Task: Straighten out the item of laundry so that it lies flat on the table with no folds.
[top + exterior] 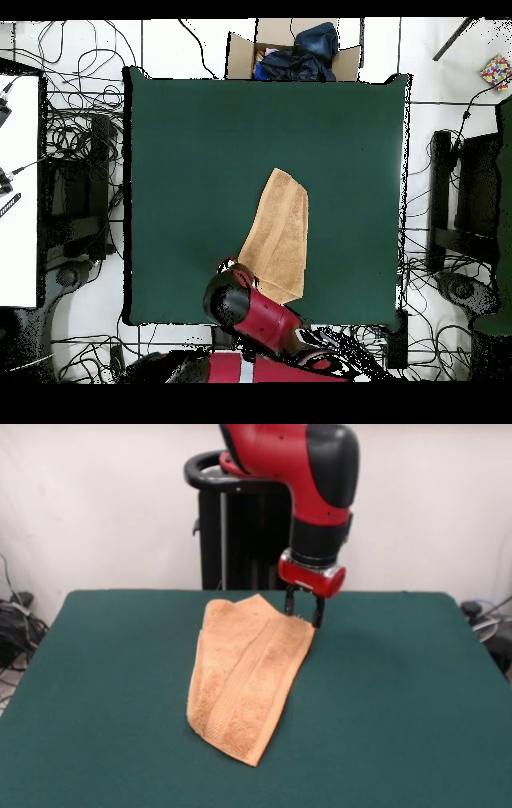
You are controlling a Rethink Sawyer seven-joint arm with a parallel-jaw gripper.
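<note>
The light orange towel [244, 676] lies near the middle of the dark green table [400, 688], folded lengthwise into a narrow strip, with a band stripe running along it. It widens toward the robot. My gripper [304, 614] is low at the towel's far right corner, its two fingers apart and straddling that corner. I see no cloth lifted off the table. In the overhead view the towel [278, 235] runs slantwise on the table [200, 150], and the red arm [250, 310] hides the gripper's fingers, but not the towel's end nearest the base.
The black pedestal [240, 528] stands behind the table's far edge. In the overhead view a cardboard box of dark clothes [290, 55] sits beyond the table's top edge, and cables [80, 130] and stands lie on the floor at both sides.
</note>
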